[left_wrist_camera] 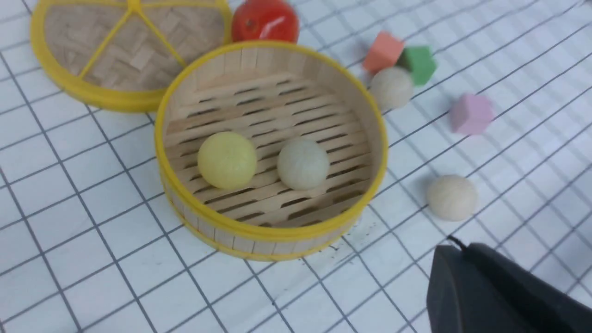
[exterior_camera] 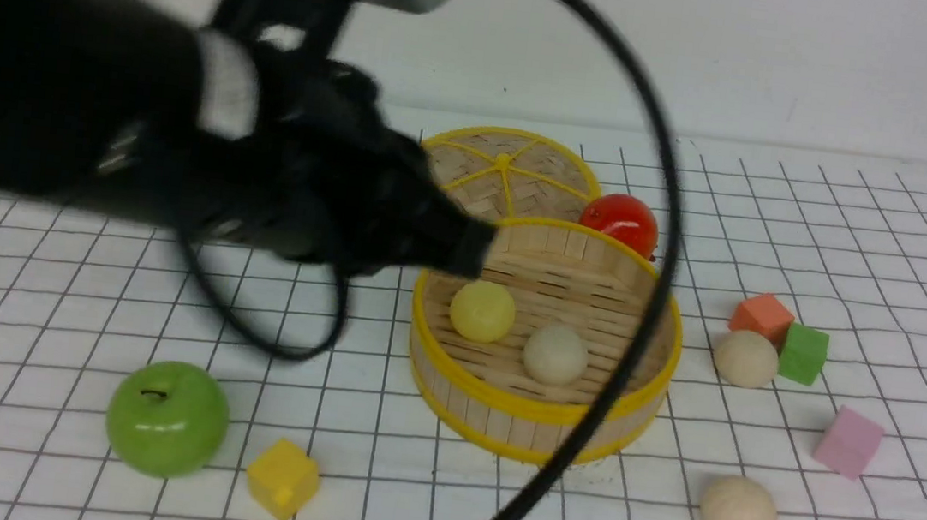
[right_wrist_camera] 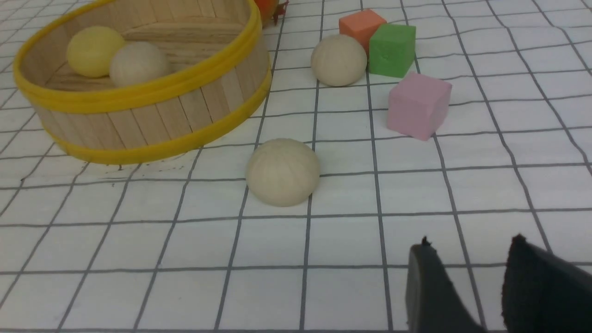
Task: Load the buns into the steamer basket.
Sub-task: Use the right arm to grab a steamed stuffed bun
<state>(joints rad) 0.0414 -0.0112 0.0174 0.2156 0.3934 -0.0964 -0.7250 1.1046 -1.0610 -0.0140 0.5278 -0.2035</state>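
Observation:
The steamer basket (exterior_camera: 534, 410) stands mid-table with a pale yellow bun (exterior_camera: 482, 310) and a cream bun (exterior_camera: 556, 353) on its slatted floor. Two more cream buns lie on the cloth to its right, one (exterior_camera: 745, 358) beside the coloured cubes and one (exterior_camera: 738, 511) nearer the front. My left gripper (exterior_camera: 471, 249) hovers over the basket's left rim. In the left wrist view its fingers (left_wrist_camera: 451, 249) are pressed together, shut and empty. My right gripper (right_wrist_camera: 469, 247) shows only in its wrist view, open and empty, short of the nearer loose bun (right_wrist_camera: 282, 172).
The woven lid (exterior_camera: 507, 170) and a red ball (exterior_camera: 620, 220) sit behind the basket. A green apple (exterior_camera: 167, 417) and yellow cube (exterior_camera: 283, 478) lie front left. Orange (exterior_camera: 761, 315), green (exterior_camera: 803, 353) and pink (exterior_camera: 848, 441) cubes lie right. A black cable (exterior_camera: 661, 229) loops across the basket.

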